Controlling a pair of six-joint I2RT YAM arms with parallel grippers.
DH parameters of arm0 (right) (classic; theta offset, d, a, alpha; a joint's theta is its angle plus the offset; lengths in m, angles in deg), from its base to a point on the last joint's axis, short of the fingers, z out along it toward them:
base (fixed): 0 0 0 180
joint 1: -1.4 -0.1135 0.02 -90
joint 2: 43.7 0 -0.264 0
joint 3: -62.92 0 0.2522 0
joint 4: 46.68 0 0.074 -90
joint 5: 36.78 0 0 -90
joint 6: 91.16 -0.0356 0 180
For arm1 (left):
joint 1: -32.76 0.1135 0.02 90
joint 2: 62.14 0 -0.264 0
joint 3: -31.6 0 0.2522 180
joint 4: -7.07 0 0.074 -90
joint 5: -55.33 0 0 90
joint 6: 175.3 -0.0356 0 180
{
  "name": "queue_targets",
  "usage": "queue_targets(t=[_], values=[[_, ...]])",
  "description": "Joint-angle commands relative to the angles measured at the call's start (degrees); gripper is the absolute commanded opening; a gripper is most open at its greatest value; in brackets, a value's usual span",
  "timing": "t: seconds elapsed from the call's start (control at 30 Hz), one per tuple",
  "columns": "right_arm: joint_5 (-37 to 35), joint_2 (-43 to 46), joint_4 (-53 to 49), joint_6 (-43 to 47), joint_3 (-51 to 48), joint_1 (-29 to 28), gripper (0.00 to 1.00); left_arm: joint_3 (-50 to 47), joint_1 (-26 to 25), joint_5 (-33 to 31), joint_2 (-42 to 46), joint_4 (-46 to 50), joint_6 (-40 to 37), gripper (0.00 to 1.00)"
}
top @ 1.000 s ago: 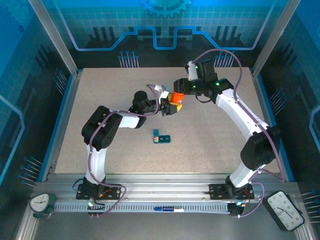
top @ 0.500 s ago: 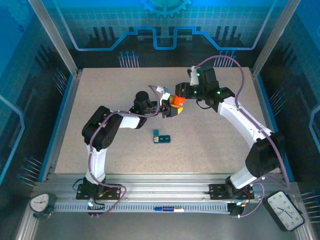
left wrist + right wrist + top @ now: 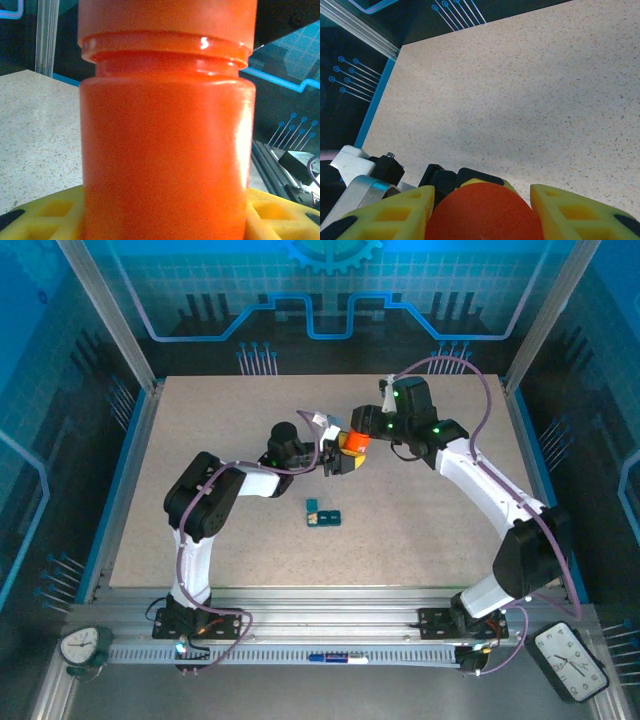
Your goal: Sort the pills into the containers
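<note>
An orange bottle is held above the table's middle, between both arms. My left gripper is shut on its body, which stands upright in the left wrist view with a yellow fingertip at each lower side. My right gripper comes in from the far right, and its yellow fingers are shut on the bottle's orange cap. The containers, a small dark-teal strip of joined cells, lie on the table nearer to me than the bottle. Pale yellow pills show in the containers' left cell.
The speckled beige table is walled by a blue rim and aluminium posts. Bare tabletop stretches beyond the cap. The left arm's elbow sits left of the containers.
The right wrist has turned over the bottle and its forearm has swung slightly right. The bottle stays gripped by both grippers; the left arm and the containers have not moved.
</note>
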Motion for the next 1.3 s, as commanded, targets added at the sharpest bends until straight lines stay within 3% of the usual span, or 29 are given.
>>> queue_targets(t=[0.0,0.27,0.37,0.9,1.27], values=[[5.26,-0.85,-10.22,-3.51,-2.74,-1.96,0.39,2.03,0.43,-4.68,3.1,-9.32,0.55,0.0],[6.33,-0.84,-9.49,2.14,-2.34,-3.18,0.4,2.28,0.47,-4.67,3.12,-9.97,0.69,0.0],[3.34,0.19,-8.72,6.15,-3.16,-4.03,0.4,2.26,0.5,-4.55,3.39,-10.5,0.64,0.0],[1.94,3.08,-3.17,-12.67,-8.51,-4.44,0.37,2.89,0.48,-6.35,4.38,-12.92,-0.15,0.0],[4.4,2.05,-5.67,-7.97,-5.58,-4.16,0.37,2.46,0.46,-6.18,3.93,-13.27,0.02,0.0]])
